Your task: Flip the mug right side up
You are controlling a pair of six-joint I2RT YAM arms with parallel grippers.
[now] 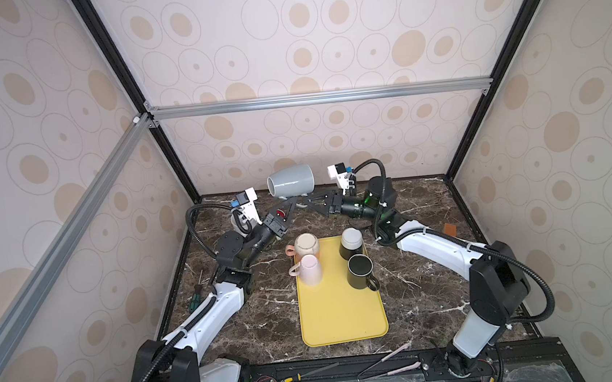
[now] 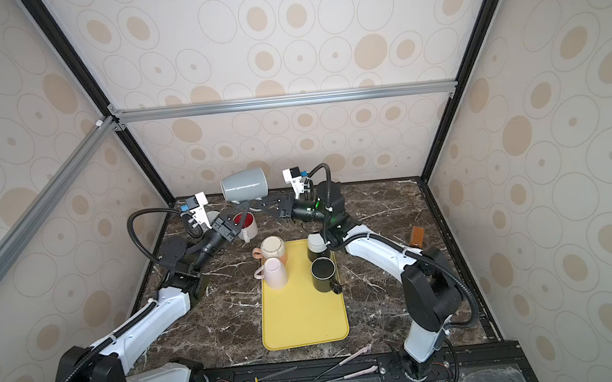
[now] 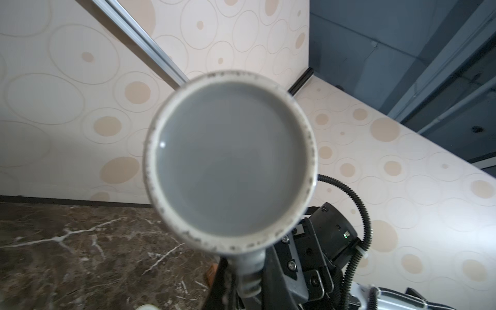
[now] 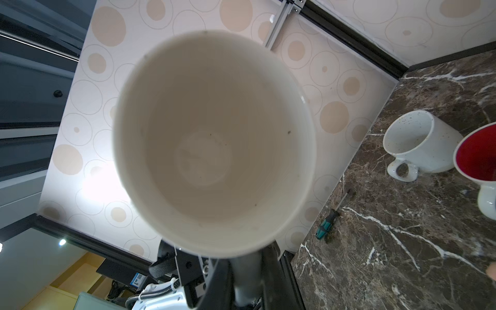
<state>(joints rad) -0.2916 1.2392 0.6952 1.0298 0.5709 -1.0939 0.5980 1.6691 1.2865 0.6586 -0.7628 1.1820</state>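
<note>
Clamping the grey mug (image 1: 290, 180) by its handle, left fingers (image 1: 289, 207) see its base, right fingers (image 1: 316, 200) its inside.

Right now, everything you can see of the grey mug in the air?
The grey mug is glossy, ceramic by the look, grey outside and white inside. Its base is a grey disc with a bare, speckled whitish ring. It is held clear of the table, above its far edge, lying on its side, mouth toward the right arm, handle pointing down. The left end effector and the right end effector are both closed on the handle; nothing else touches it.
</note>
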